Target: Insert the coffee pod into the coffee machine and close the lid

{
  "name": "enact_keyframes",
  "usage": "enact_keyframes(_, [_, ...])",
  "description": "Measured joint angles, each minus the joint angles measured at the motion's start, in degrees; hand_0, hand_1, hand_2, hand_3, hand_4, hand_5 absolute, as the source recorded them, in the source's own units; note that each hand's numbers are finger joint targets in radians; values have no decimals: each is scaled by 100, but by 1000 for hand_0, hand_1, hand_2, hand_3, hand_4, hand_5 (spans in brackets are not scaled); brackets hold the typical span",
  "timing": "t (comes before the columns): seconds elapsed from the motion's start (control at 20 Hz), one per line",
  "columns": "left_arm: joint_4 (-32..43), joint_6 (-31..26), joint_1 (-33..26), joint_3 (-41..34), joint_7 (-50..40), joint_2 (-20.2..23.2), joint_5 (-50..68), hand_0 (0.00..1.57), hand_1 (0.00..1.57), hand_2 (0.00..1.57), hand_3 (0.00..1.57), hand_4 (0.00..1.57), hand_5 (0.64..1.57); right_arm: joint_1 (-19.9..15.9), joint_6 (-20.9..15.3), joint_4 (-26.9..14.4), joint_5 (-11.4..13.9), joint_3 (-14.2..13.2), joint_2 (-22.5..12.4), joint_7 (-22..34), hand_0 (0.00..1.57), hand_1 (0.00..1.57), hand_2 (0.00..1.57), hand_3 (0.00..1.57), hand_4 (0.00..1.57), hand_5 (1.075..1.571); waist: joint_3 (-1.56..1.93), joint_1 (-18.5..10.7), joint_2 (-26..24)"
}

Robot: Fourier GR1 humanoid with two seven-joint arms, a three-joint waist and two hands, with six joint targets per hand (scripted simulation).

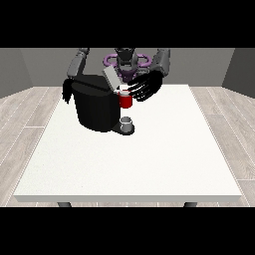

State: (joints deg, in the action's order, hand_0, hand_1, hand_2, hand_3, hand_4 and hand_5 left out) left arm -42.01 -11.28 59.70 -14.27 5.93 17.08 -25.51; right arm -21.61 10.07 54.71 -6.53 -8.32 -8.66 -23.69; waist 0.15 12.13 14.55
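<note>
Front view: we see the hand at the view's right [147, 85] with fingers curled at the right side of the red thing's top at the machine [125, 100]; coffee machine [96, 105] lid [111, 77] up. Other hand [66, 92]: fingers, we cannot tell.

A large white table [149, 164] fills the middle, two dark legs [63, 204] showing under its near edge. Pale wood-plank floor [25, 119] spreads around it. Grey walls [30, 62] close the far side.
</note>
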Motion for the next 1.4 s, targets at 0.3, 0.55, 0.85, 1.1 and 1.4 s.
enact_keyframes(0.3, [3, -309, -1231, -162, 650, -531, 537, 0, 0, 0, 0, 0, 1571, 868, 62, 38, 2, 51, 113, -221, 0, 0, 0, 0, 0, 1571, -16, -478, -1011])
enact_keyframes(0.55, [114, -511, -2350, -386, 1243, -852, 958, 0, 0, 0, 0, 272, 1571, 1496, 11, 463, 293, 503, 337, -157, 0, 0, 0, 0, 0, 1571, -25, -661, -1903])
enact_keyframes(0.85, [262, -809, -3571, -456, 1623, -954, 1157, 0, 0, 0, 0, 284, 1571, 1902, -302, 1342, 691, 1153, 697, 264, 0, 0, 0, 0, 268, 1571, -25, -709, -2910])
enact_keyframes(1.1, [300, -997, -4366, -476, 1819, -941, 1251, 0, 0, 0, 0, 322, 1571, 2026, -591, 2228, 816, 1642, 804, 713, 0, 0, 0, 0, 188, 1571, -22, -741, -3428])
enact_keyframes(1.4, [-181, -1170, -4762, -333, 1872, -982, 1394, 0, 0, 0, 0, 295, 1571, 1964, -1030, 3211, 1167, 1886, 800, 1264, 0, 0, 0, 0, 468, 1571, -18, -1008, -3243])
